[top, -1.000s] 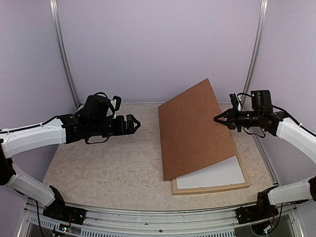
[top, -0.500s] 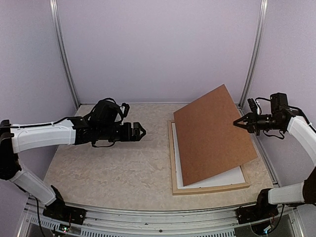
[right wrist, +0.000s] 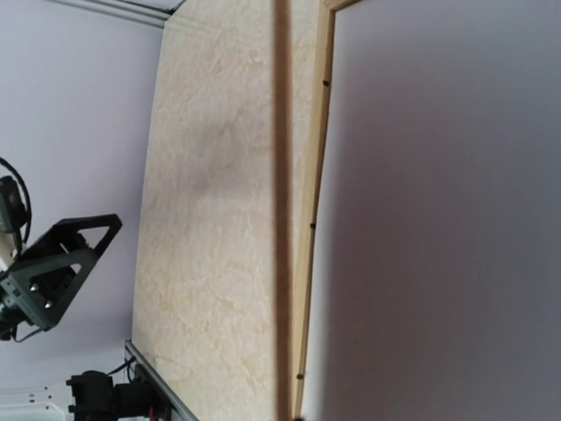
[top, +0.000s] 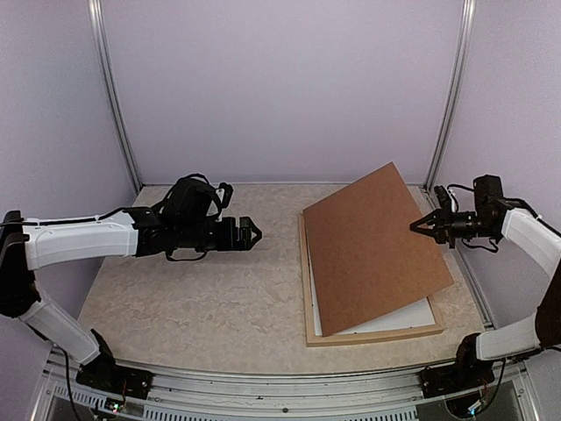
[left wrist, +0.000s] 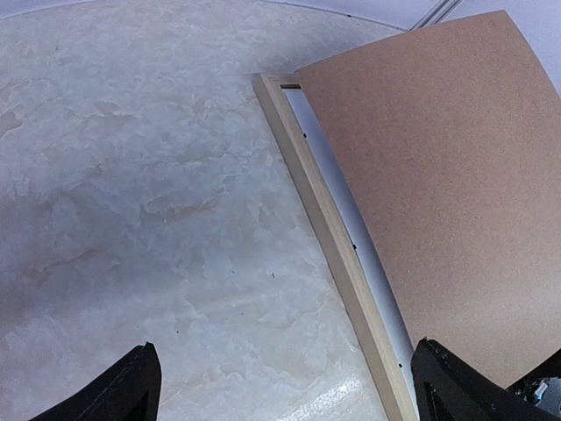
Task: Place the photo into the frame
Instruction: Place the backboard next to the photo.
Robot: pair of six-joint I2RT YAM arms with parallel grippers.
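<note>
The pale wooden frame [top: 368,335] lies flat on the right of the table. A white sheet [top: 399,316] rests inside it, and I cannot tell whether it is the photo, as no print shows. A brown board [top: 377,246] slants over the frame, low at the near left and high at the far right. My right gripper [top: 417,225] is shut on the board's raised right edge. In the right wrist view the board shows edge-on as a dark line [right wrist: 280,219] beside the frame rail [right wrist: 311,219]. My left gripper [top: 254,233] hovers open and holds nothing, just left of the frame rail [left wrist: 324,219].
The marbled tabletop [top: 193,298] stretches left of the frame. Pale walls close in the back and sides, with metal posts [top: 112,96] [top: 451,88] at the corners. A metal rail [top: 263,386] runs along the near edge by the arm bases.
My right gripper carried the board rightward, uncovering the frame's left rail, then lowered it slightly. My left gripper moved right toward the frame, still open.
</note>
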